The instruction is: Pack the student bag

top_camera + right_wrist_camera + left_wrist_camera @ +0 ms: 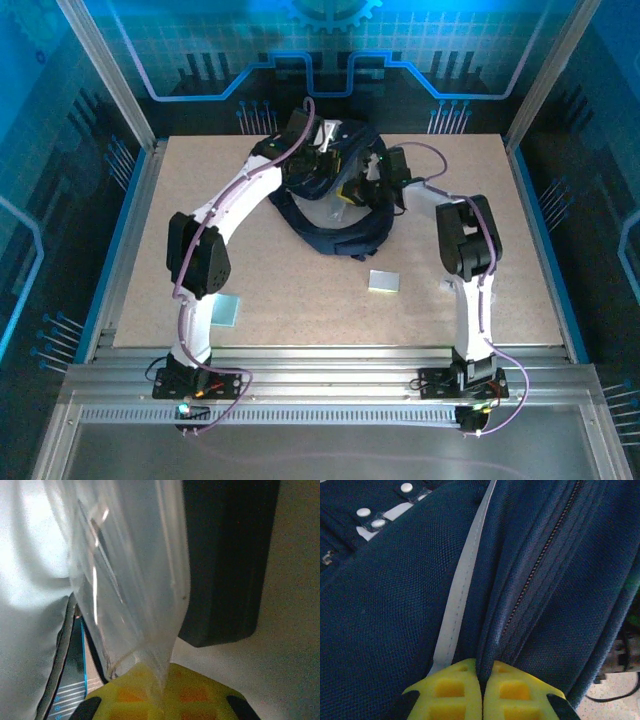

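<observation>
Container: student bag (pixel 330 215) at far centre of table (pixel 300 340); contents not clear.
Left: left end effector (pixel 481 680) fully closed, pinching bag fabric beside zipper (pixel 540 560).
Right: right end effector (pixel 162 692) closed on clear plastic pouch (pixel 135 580).
Surface: pale square (pixel 228 310) near left, second pale square (pixel 383 281) right of centre.

The student bag (pixel 330 205), dark navy woven fabric with a pale grey trim strip, lies slumped and crumpled at the far centre of the tabletop (pixel 300 300), its dark open rim curving toward the near side. Its zip (pixel 540 555) runs closed where visible, and a fold beside it is pinched in the left hand (pixel 481 672).
</observation>
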